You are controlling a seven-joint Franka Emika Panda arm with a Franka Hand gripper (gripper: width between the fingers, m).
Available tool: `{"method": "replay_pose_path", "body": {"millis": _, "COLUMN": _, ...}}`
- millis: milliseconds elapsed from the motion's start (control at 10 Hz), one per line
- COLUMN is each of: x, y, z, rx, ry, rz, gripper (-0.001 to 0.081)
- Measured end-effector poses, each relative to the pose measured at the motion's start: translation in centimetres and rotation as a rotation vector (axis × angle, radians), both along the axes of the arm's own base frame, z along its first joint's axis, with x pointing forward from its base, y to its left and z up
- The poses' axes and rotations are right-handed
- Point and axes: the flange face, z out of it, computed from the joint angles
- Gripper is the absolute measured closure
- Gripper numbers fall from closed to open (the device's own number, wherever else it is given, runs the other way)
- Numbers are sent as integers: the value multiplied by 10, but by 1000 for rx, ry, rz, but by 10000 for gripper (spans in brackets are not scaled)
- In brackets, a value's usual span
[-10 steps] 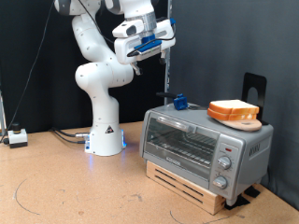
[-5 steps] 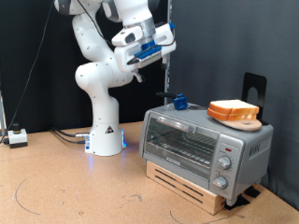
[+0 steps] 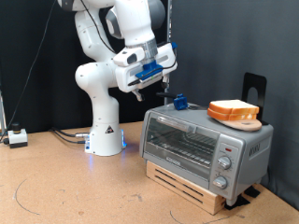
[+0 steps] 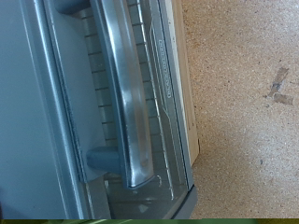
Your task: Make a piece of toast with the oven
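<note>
I have dropped lower toward the oven (image 3: 206,146), my fingers (image 3: 161,82) now above its closed door's bar handle (image 4: 121,93); they are fully open. The two slices of bread sit on the oven's roof.

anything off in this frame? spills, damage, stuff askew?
Nothing stands out. The oven sits square on its wooden base, door shut. The bread slices are stacked neatly on the round board atop it. The tool hangs above the oven's handle, holding nothing.

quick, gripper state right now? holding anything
gripper: above the oven, nothing seen between its fingers; fully open.
</note>
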Motion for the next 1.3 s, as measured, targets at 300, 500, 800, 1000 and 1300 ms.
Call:
{"method": "replay_pose_path", "body": {"millis": 300, "x": -4, "y": 3, "z": -6, "rx": 38, "ry": -11, "rz": 56, "gripper": -3}}
{"method": "replay_pose_path", "body": {"millis": 500, "x": -12, "y": 7, "z": -31, "rx": 30, "ry": -5, "rz": 90, "gripper": -3}}
{"method": "replay_pose_path", "body": {"millis": 800, "x": -19, "y": 12, "z": -54, "rx": 6, "ry": -22, "rz": 85, "gripper": -3}}
{"method": "replay_pose_path", "body": {"millis": 1000, "x": -21, "y": 12, "z": -59, "rx": 5, "ry": -17, "rz": 86, "gripper": -3}}
{"method": "replay_pose_path", "body": {"millis": 1300, "x": -18, "y": 14, "z": -80, "rx": -18, "ry": -26, "rz": 75, "gripper": -3}}
